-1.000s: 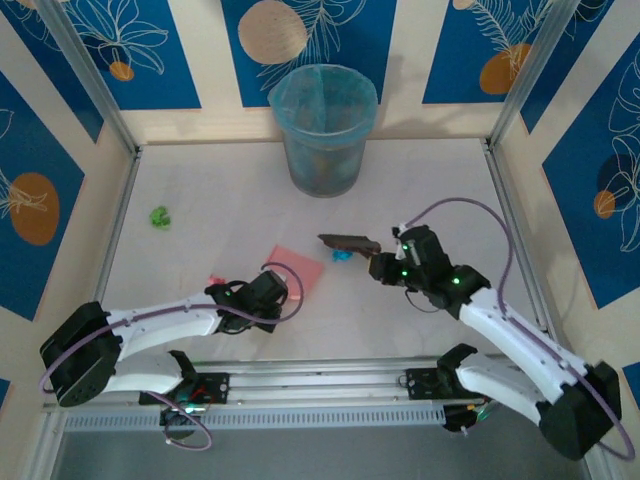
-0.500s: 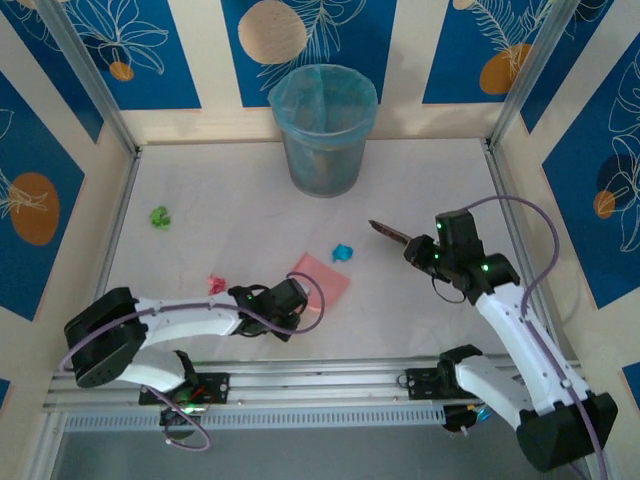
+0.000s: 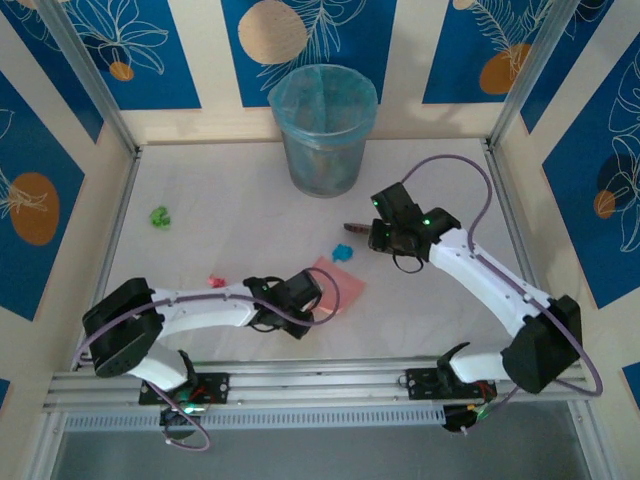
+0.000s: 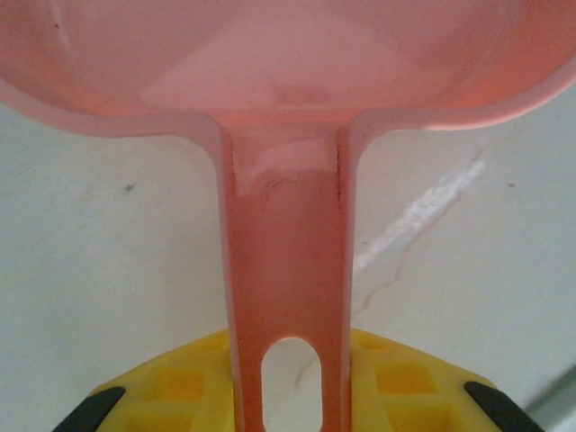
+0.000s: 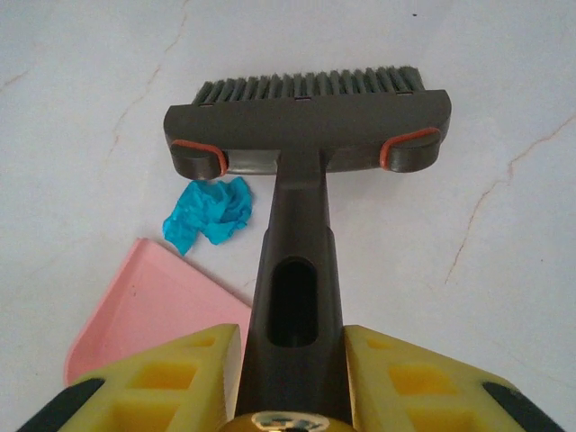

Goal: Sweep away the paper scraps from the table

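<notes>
Firmly clamped, left pincer (image 4: 288, 396) holds dustpan (image 4: 288, 72), right pincer (image 5: 292, 378) holds brush (image 5: 306, 126) beside cyan scrap (image 5: 209, 213) near dustpan's edge

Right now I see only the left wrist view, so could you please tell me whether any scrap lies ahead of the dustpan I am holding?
Observer: Yes, a cyan scrap lies just beyond the front edge of the dustpan.
Operator: Thank you; where is the brush?
Observer: The right hand is shut on the brush, whose head sits on the far side of that scrap.
Operator: Are other scraps left?
Observer: A red scrap and a green scrap lie well to the dustpan's left.
</notes>
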